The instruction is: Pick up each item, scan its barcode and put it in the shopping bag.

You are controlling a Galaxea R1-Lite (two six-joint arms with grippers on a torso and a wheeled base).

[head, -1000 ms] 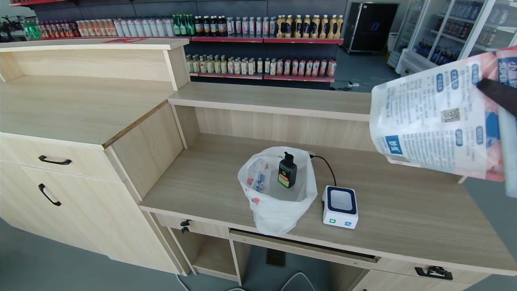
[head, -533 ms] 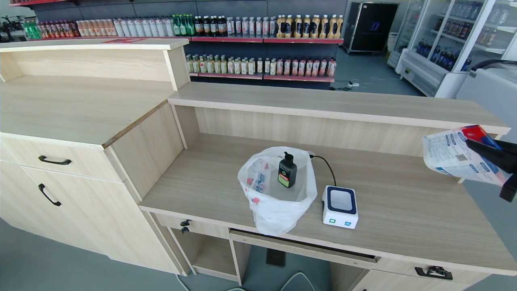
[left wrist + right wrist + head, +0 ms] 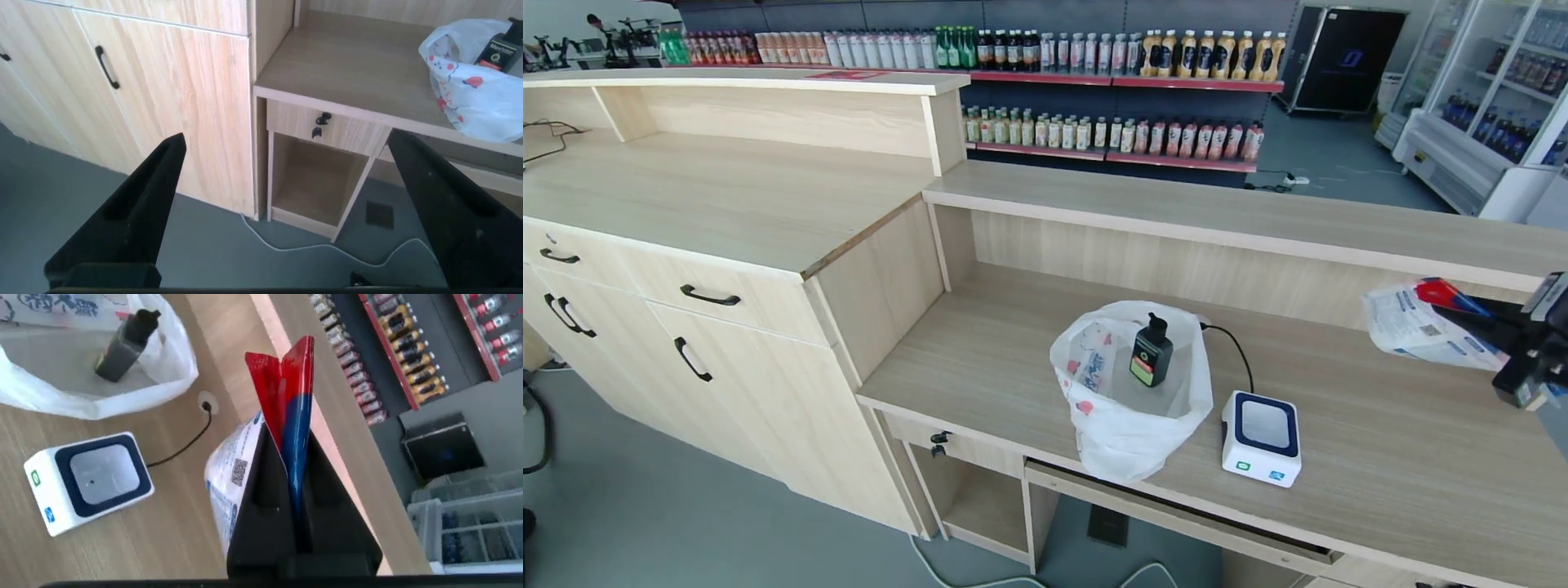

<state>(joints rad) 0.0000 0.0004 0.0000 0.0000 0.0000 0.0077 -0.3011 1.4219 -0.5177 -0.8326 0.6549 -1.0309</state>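
My right gripper is shut on the red-and-blue top edge of a white printed pouch, held above the right end of the wooden counter. In the right wrist view the pouch hangs from the shut gripper right of the scanner. The white scanner with a dark window sits on the counter, right of the white shopping bag. A black pump bottle stands inside the bag. My left gripper is open, high beside the counter's left end, over the floor.
A black cable runs from the scanner behind the bag. A raised ledge backs the counter. A taller cabinet with drawers stands to the left. Shelves of bottles and fridges line the room behind.
The head camera has shifted, moving the whole scene rightward. My right gripper has carried the pouch down from close to the camera to well above the counter's right end.
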